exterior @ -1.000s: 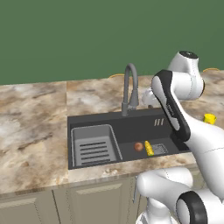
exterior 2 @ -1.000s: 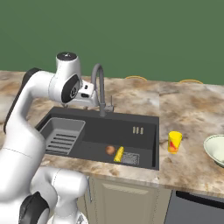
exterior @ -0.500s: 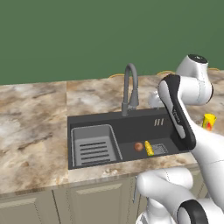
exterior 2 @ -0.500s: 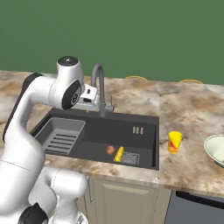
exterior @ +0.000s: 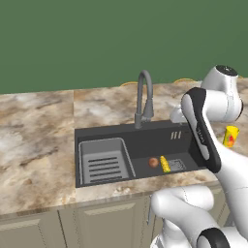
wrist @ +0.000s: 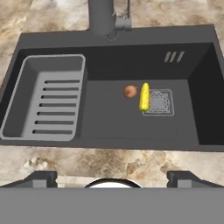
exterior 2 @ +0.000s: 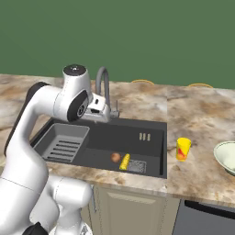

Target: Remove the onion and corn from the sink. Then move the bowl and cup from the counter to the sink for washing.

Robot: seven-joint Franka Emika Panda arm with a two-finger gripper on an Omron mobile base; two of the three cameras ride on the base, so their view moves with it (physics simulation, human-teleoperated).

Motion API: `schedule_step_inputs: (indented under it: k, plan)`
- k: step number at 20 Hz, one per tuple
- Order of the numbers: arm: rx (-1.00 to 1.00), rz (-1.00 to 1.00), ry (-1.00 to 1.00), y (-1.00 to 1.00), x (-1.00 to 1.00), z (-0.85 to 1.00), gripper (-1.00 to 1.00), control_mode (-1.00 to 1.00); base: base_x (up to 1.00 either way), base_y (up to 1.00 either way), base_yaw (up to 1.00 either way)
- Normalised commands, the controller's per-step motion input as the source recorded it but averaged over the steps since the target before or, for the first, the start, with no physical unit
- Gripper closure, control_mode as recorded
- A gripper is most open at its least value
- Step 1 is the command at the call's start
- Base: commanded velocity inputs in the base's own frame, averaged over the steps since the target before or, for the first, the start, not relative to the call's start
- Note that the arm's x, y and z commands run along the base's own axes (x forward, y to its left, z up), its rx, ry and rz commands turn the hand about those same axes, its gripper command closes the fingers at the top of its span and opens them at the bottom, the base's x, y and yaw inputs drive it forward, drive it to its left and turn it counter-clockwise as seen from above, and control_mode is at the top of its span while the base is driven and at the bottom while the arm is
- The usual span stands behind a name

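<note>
**Operator:** Report task progress.

**Technician:** No step is complete. The onion (wrist: 130, 91) and the corn (wrist: 144, 96) both lie on the floor of the sink (wrist: 109, 127), close side by side; whether they touch cannot be resolved. The corn rests at the left edge of the drain grate (wrist: 159, 102). The rack insert (wrist: 48, 100) holds nothing.

**Operator:** And the dishware?

**Technician:** The cup (exterior 2: 183, 148) stands upright on the counter (exterior 2: 202, 119), just right of the sink rim. The bowl (exterior 2: 227, 157) sits further right on the same counter, cut off by the frame edge. Neither has reached the sink. All four transfers remain.

**Operator:** Arm pose?

**Technician:** The arm is raised over the basin with its hand high, close to the faucet (exterior: 144, 99), well above the sink floor and looking down into it. The gripper (wrist: 112, 177) is spread wide, empty, in contact with nothing.

**Operator:** Next requirement?

**Technician:** Probably a descent toward the onion or the corn, keeping clear of the faucet neck.
</note>
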Motion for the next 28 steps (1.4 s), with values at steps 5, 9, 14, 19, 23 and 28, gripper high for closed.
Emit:
schedule_step_inputs:
  k: [5, 9, 14, 19, 23, 28]
  plan:
    - [0.0, -0.02, 0.0, -0.16, -0.12, -0.08, -1.0, -1.0, 0.0, 0.0, 0.0]
    - [0.0, -0.01, -0.03, -0.22, -0.15, -0.05, -1.0, -1.0, 0.0, 0.0, 0.0]
    - [0.0, -0.04, 0.0, -0.21, -0.09, -0.07, -1.0, -1.0, 0.0, 0.0, 0.0]
    - [0.0, -0.02, 0.0, -0.21, -0.03, -0.09, -1.0, -1.0, 0.0, 0.0, 0.0]
    - [0.01, 0.0, 0.0, -0.27, 0.0, -0.11, -1.0, -1.0, 0.0, 0.0, 0.0]
    - [0.0, 0.0, 0.0, -0.17, 0.05, -0.18, -1.0, -1.0, 0.0, 0.0, 0.0]
